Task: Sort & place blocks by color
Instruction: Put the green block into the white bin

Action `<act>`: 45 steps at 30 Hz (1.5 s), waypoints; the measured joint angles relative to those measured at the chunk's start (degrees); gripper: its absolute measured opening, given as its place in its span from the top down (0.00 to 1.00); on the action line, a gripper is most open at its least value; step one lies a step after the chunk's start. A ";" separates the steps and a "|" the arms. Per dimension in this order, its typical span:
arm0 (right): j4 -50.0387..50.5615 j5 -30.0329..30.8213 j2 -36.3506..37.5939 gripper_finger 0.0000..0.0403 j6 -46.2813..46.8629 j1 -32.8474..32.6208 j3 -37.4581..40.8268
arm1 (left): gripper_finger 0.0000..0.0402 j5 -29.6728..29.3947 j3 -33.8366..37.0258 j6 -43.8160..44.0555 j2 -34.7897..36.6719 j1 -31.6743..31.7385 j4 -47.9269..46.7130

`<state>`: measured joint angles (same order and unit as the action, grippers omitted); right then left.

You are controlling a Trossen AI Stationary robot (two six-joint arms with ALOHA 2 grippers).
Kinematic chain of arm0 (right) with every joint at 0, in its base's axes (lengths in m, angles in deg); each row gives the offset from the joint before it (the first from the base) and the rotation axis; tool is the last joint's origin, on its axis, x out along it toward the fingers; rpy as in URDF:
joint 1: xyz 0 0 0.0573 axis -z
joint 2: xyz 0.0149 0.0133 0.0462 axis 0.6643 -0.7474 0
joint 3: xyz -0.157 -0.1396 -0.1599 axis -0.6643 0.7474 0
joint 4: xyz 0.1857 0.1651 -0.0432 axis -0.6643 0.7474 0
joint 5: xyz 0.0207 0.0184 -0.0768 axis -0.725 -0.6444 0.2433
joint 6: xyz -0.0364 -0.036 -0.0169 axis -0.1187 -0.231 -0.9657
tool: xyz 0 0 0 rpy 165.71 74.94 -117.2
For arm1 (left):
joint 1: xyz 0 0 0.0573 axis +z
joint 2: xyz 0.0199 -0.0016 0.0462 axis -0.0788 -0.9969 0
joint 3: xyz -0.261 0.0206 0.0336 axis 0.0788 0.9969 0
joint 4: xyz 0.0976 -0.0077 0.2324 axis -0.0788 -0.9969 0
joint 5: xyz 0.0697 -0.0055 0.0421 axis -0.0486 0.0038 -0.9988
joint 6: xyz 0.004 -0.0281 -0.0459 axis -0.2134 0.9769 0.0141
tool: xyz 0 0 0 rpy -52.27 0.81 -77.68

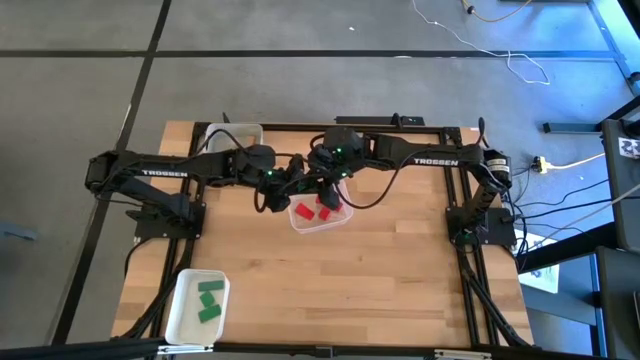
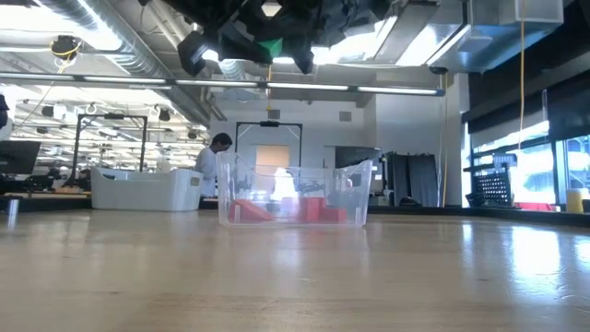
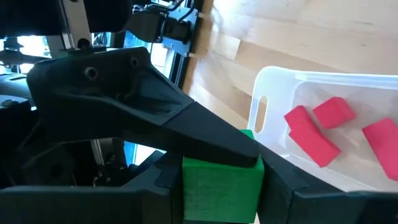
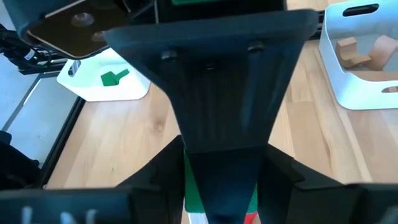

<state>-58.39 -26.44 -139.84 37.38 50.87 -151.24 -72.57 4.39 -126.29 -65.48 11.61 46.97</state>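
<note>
Grippers meet above the red tray (image 1: 322,222) — left gripper (image 3: 221,186) and right gripper (image 4: 221,186) both pinch one green block (image 3: 219,186). Release badly timed, I'd guess, drops it among the reds.

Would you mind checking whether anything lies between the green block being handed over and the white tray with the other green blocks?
Nothing visible: bare tabletop lies between the green block, held above the red-block tray, and the white tray.

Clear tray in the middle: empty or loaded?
Loaded. The clear tray holds red blocks only, seen from above and through its wall at table level. A green block hangs above, between both grippers.
</note>
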 joint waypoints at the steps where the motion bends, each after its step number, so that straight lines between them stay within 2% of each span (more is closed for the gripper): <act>1: -0.01 0.00 0.00 0.66 0.13 0.00 0.00 | 0.69 -0.01 0.00 0.38 0.00 -0.02 0.01; 7: -0.34 0.83 0.07 0.50 1.70 -0.02 -0.04 | 0.69 -1.84 0.11 1.99 -0.07 -0.87 -0.97; 10: 1.00 0.38 0.21 0.45 2.30 -0.04 -0.11 | 0.69 -2.82 0.11 4.45 0.00 -1.28 -1.01; 16: 7.98 -4.19 1.59 0.43 3.11 1.25 -0.11 | 0.69 -3.26 0.11 10.18 0.11 -1.57 -2.09; 23: 18.97 -5.52 5.38 0.42 -5.89 0.46 -0.11 | 0.69 -9.24 0.11 15.42 0.19 -2.05 -5.57; 33: 31.73 12.11 12.64 0.42 -2.68 0.58 -0.12 | 0.69 -10.16 0.20 26.34 5.30 -4.45 -13.94; 39: 32.25 14.40 16.30 0.42 -2.62 0.57 -0.13 | 0.69 -9.18 0.11 38.25 12.38 -7.29 -25.27; 45: 32.42 14.56 17.76 0.42 -2.63 0.57 -0.13 | 0.69 0.82 0.11 57.95 20.11 -12.97 -36.54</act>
<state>-25.97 -11.88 -122.07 34.75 51.44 -151.37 -71.75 4.50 -68.34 -45.37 -1.36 10.43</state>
